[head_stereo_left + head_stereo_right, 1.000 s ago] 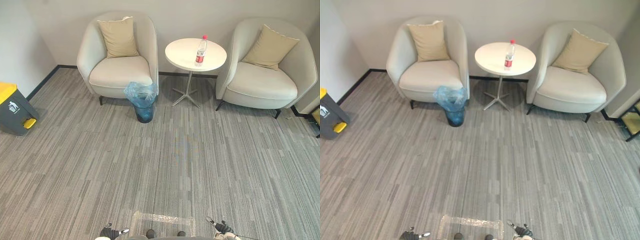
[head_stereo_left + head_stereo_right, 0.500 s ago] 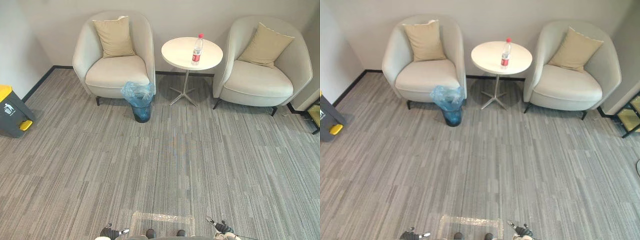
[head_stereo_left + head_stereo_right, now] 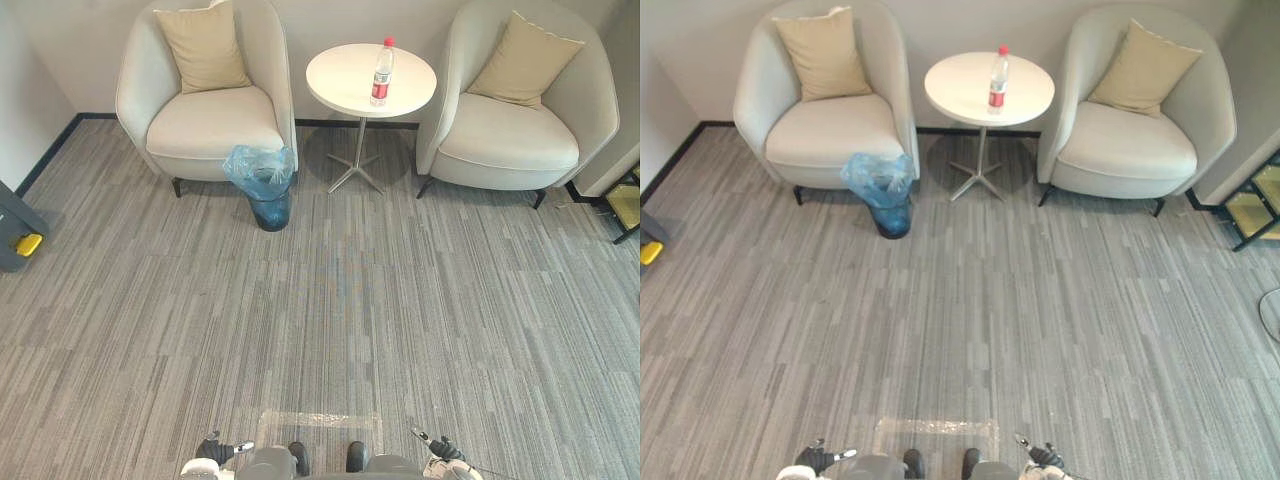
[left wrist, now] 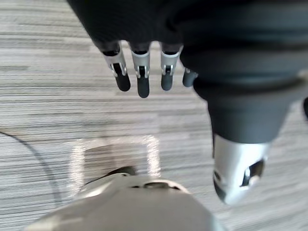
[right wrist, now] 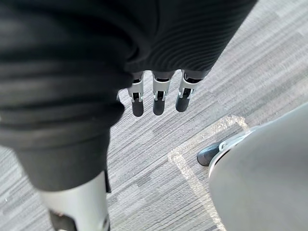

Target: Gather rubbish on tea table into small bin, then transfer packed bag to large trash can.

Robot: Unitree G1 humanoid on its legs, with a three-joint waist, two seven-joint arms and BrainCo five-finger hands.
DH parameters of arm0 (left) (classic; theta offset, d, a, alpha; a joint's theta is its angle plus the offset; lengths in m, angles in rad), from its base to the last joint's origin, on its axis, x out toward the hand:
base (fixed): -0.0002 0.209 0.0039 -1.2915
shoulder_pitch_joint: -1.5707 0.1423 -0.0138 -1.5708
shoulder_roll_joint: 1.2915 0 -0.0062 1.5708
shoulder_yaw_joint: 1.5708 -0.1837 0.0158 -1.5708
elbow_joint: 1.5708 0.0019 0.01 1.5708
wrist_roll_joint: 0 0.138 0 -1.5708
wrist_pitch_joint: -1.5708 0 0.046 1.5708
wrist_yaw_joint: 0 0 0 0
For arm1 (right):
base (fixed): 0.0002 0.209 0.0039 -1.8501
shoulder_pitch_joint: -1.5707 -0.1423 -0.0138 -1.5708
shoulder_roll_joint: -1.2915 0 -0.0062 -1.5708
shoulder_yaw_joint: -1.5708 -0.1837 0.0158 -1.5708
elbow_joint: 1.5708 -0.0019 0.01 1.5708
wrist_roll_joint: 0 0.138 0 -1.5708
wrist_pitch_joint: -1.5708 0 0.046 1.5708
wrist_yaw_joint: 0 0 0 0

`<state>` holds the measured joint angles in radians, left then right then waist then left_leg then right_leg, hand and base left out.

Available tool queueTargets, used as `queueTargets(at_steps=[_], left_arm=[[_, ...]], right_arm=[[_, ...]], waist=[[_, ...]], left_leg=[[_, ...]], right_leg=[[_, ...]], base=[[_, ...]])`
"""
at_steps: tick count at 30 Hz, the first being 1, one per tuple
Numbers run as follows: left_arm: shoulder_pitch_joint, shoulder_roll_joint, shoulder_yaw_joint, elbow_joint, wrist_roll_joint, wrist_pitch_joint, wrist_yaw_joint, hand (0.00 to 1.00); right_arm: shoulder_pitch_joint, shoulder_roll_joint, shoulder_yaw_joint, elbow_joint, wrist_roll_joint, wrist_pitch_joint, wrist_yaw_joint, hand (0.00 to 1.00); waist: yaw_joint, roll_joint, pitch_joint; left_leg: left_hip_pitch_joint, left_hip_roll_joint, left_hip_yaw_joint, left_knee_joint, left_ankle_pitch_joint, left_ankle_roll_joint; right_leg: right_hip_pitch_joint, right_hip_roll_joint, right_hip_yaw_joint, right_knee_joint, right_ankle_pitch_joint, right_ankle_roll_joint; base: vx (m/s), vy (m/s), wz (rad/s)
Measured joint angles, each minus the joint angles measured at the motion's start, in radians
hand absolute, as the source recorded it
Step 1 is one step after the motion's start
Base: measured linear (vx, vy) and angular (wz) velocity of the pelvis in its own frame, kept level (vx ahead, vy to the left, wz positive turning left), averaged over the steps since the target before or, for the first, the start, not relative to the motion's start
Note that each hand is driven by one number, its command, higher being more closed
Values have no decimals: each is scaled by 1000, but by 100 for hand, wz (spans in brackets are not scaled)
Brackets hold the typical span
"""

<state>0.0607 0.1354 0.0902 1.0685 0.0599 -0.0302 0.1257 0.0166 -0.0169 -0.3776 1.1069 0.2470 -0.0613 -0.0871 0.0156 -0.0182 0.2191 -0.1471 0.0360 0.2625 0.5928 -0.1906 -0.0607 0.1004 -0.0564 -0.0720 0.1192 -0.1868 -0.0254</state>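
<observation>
So, left eye view first: the bottle (image 3: pixel 381 72) stands upright on the round white table (image 3: pixel 345 85), which sits between two chairs well across the room from the robot. The bin (image 3: pixel 263 190), lined with a blue bag (image 3: pixel 258 165), sits on the carpet (image 3: pixel 340 310) by the front corner of the left chair (image 3: pixel 205 115), near the table's foot. The grey trash can (image 3: pixel 10 222) with its yellow pedal pokes in at the far left edge. The left hand (image 3: pixel 214 450) and right hand (image 3: pixel 441 447) hang low at the bottom edge, either side of a taped square (image 3: pixel 318 422) on the floor.

Right eye view: same layout, plus a shelf (image 3: pixel 1252 205) at the right edge past the right chair (image 3: pixel 1130 135).

Left wrist view: the left hand's fingers (image 4: pixel 143 79) hang straight and loose over the carpet, nothing in them.

Right wrist view: same deal for the right hand, fingers (image 5: pixel 158 98) straight and empty, with the taped square on the floor past them.
</observation>
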Motion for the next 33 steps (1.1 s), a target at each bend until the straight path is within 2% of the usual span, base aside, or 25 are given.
queueTargets(at_steps=[1, 3, 5, 6, 8, 9, 10, 11, 12, 13, 14, 15, 17, 19, 20, 22, 23, 24, 25, 26, 27, 29, 30, 31, 33], left_arm=[[1, -9, -1, 1, -7, 0, 6, 0], [3, -14, 0, -1, -23, 0, 7, 0], [6, -19, -1, 0, -23, 0, 7, 0], [13, -24, -2, 5, -23, 1, 7, 0], [8, -7, -18, 11, -20, 2, 7, 0], [5, -6, -18, 13, -21, 1, 7, 0], [3, -8, -13, 17, -21, 4, 6, 0], [2, -10, -11, 22, -21, 5, 7, 0], [6, -11, -11, 24, -19, 8, 6, 0], [6, -10, -13, 23, -12, 14, 6, 0], [4, -8, -12, 23, -12, 17, 6, 0], [1, -5, -12, 23, -13, 22, 6, 0], [-6, -6, -16, 23, -14, 23, 6, 0], [-14, -4, -31, 24, -15, 23, 6, 0], [-21, -1, -46, 23, -15, 22, 6, 0], [-30, 7, -67, 24, -15, 20, 5, 0], [-33, 23, -82, 23, -14, 18, 5, 0], [-35, 31, -82, 24, -14, 17, 4, 0], [-46, 2, -80, 46, -14, 17, 6, 0], [-46, -4, -81, 49, -14, 16, 6, 0], [-47, -27, -79, 52, -14, 14, 6, 0], [-52, -36, -74, 43, -14, 11, 4, 0], [-57, -43, -66, 36, -16, 7, 4, 0], [-59, -62, -50, 17, -21, 1, 3, 0], [-61, -92, -33, -12, -20, -6, 4, 0]], right_arm=[[-2, -12, 0, -1, 1, 0, -1, 0], [-4, -21, 9, 4, 1, 2, -3, 0], [-3, -25, 7, 5, 1, 2, -6, 0], [-2, -28, 7, 6, 0, 2, -10, 0], [7, -18, 2, 9, -5, 3, -10, 0], [8, -18, -8, 9, -7, 4, -10, 0], [14, -19, -15, 9, -9, 6, -10, 0], [19, -20, -15, 8, -11, 7, -10, 0], [20, -20, -15, 5, -12, 9, -7, 0], [17, -18, -13, -10, -13, 6, -1, 0], [16, -15, -12, -22, -13, 4, -1, 0], [16, -9, -10, -37, -14, 1, 0, 0], [15, -3, -3, -71, -27, 0, 0, 0], [1, -7, -3, -70, -51, 0, 0, 0], [-2, -6, -2, -71, -52, -1, 1, 0], [-11, -6, -1, -67, -52, -2, 1, 0], [-4, -5, 3, -57, -52, -1, 1, 0], [3, -3, 7, -51, -52, -1, 1, 0], [-14, -38, 6, -41, -53, -1, 5, 0], [-14, -46, 7, -37, -53, -1, 5, 0], [-13, -65, 0, -16, -52, 2, 5, 0], [-11, -62, -33, 3, -50, 3, 3, 0], [-7, -68, -27, 6, -50, 8, 2, 0], [-1, -70, -20, 5, -50, 11, -4, 0], [4, -65, -11, 5, -48, 12, -8, 0]], waist=[[-6, 19, 2], [-2, 29, 0], [-1, 40, -4], [1, 52, -11], [9, 35, -31], [9, 32, -31], [21, 29, -33], [25, 28, -34], [27, 25, -37], [18, 23, -38], [12, 21, -37], [5, 14, -36], [-2, 20, -27], [-11, 21, -25], [-15, 22, -24], [-19, 21, -21], [-27, -8, -26], [-29, -30, -31], [-30, 17, -11], [-31, 24, -16], [-31, 52, -26], [-32, 65, -25], [-32, 75, -19], [-27, 78, -12], [-16, 71, -4]], left_leg=[[-33, 15, -1, 4, -24, 13], [-64, 20, -2, -91, -22, 11], [-61, 16, -31, -274, 28, -5], [-38, 13, -42, -353, 124, 10], [-26, -21, -8, -353, 73, 51], [-23, -27, -3, -342, 55, 59], [11, -40, 34, -326, 38, 87], [37, -48, 45, -332, 35, 93], [91, -63, 60, -361, 30, 99], [147, -73, 59, -396, 15, 106], [170, -77, 57, -408, 10, 106], [215, -82, 56, -426, 7, 102], [341, -78, 55, -501, 3, 95], [397, -50, 49, -521, 2, 94], [407, -31, 39, -520, 2, 94], [419, -7, 6, -520, 0, 91], [433, -28, -36, -524, -15, 65], [445, -41, -54, -524, -25, 48], [480, -5, -93, -523, -41, 23], [480, 0, -99, -518, -41, 22], [466, 25, -119, -470, -42, 19], [355, 63, -156, -215, -42, -23], [256, 98, -187, 2, 1, -97], [160, 138, -181, 210, 7, -109], [71, 158, -131, 294, -32, -74]], right_leg=[[5, 0, 16, 3, -11, 1], [6, -9, 53, 3, -23, 9], [17, -15, 89, -3, -39, 30], [24, -19, 116, -13, -53, 47], [23, -42, 143, 15, -50, 69], [12, -50, 140, 43, -58, 75], [-12, -69, 168, 147, -81, 104], [-22, -73, 187, 201, -87, 115], [-91, -79, 202, 390, -86, 177], [-181, -85, 196, 604, -43, 264], [-214, -92, 189, 689, -29, 279], [-268, -110, 150, 807, -28, 264], [-346, -182, -27, 886, -62, 167], [-378, -195, -131, 781, -89, 117], [-392, -186, -169, 692, -86, 111], [-420, -144, -177, 465, -21, 92], [-414, -118, -124, 268, 146, 74], [-416, -117, -105, 246, 224, 51], [-419, -94, -108, 330, 166, 32], [-416, -90, -110, 328, 145, 33], [-408, -67, -119, 328, 96, 48], [-357, -48, -134, 283, 68, 46], [-301, -30, -145, 232, 67, 46], [-231, -12, -158, 182, 63, 41], [-147, -5, -170, 128, 57, 40]], base=[[85, 78, -35], [164, 155, -55], [272, 227, -62], [282, 228, -53], [443, 231, -41], [554, 228, -37], [300, 127, -35], [447, 198, -53], [366, 149, -40], [366, 149, -28], [277, 87, -1], [341, 66, 5], [409, 46, 2], [295, -62, 14], [394, -154, 33], [383, -239, 37], [372, -251, 33], [388, -272, 21], [296, -222, 2], [348, -265, -10], [316, -248, -4], [334, -265, 4], [349, -206, 14], [293, -128, 15], [319, -97, 13]])
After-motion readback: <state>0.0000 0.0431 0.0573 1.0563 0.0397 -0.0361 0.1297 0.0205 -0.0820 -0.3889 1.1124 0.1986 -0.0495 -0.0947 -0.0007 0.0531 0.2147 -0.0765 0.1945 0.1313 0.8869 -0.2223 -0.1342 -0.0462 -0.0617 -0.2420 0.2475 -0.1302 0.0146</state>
